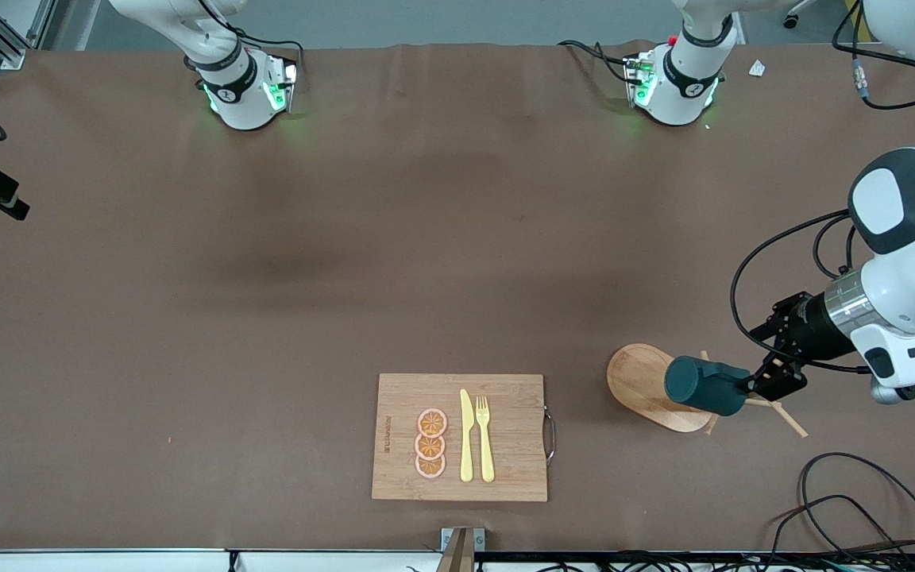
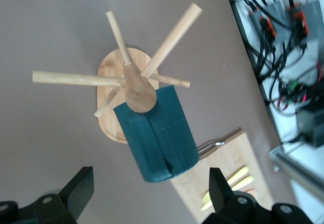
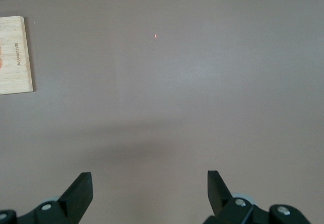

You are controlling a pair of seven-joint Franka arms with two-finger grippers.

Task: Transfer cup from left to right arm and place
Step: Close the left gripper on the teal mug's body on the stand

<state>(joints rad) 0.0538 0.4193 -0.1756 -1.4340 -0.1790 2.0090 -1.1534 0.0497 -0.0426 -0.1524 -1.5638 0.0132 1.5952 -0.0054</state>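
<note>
The dark teal cup hangs tipped on its side on a peg of the wooden peg stand, toward the left arm's end of the table. My left gripper is open above the cup and holds nothing. In the left wrist view the cup sits just ahead of the gap of the left gripper, under the stand's pegs. The cup's yellow inside is hidden. My right gripper is open and empty over bare table, at the left edge of the front view.
A wooden cutting board lies near the front camera with a yellow knife, a yellow fork and orange slices; its corner shows in the right wrist view. Loose cables lie near the left arm's end.
</note>
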